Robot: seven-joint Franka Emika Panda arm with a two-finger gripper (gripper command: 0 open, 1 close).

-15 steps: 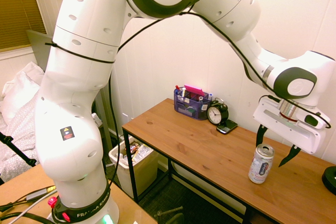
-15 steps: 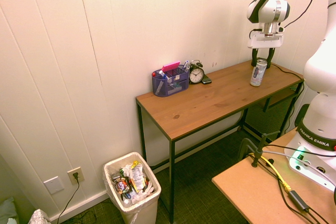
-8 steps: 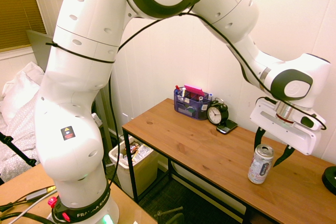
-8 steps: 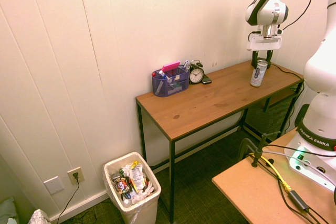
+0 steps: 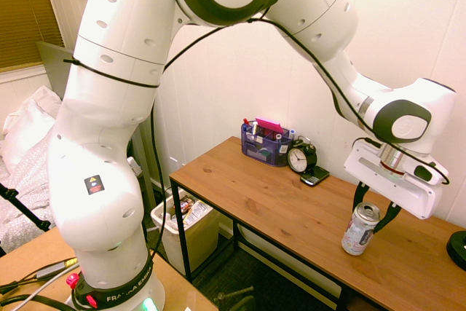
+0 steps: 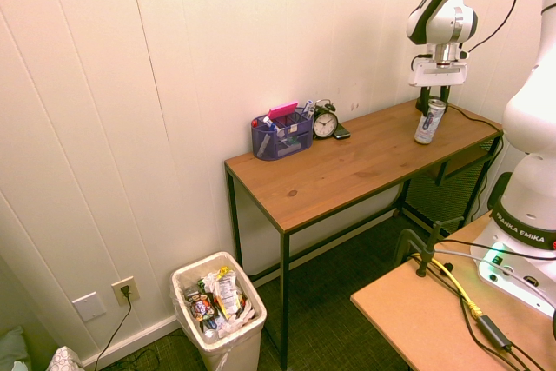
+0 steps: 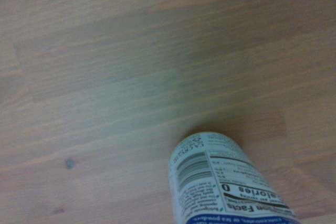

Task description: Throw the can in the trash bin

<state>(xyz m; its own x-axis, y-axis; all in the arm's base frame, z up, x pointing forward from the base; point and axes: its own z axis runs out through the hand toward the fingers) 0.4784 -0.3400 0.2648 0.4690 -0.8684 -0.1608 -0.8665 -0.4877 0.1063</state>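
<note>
Claw point(image 5: 376, 213) clamped around can point(image 5: 360, 229), can slightly tilted on wooden table point(image 5: 277, 205), trash bin point(image 6: 217, 314) on floor

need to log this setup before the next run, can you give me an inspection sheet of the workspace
surface: wooden table with a black metal frame, against the wall.
job's things: can tilted on the table, far end from the trash bin, which stands on the floor with litter inside.
clutter: blue organiser, alarm clock and a small dark object beside it, along the wall.
gripper: gripper pointing down, closed on the can near its top.
cables: black cable along the arm.
surroundings: white panelled wall, wall outlet, dark floor.
</note>
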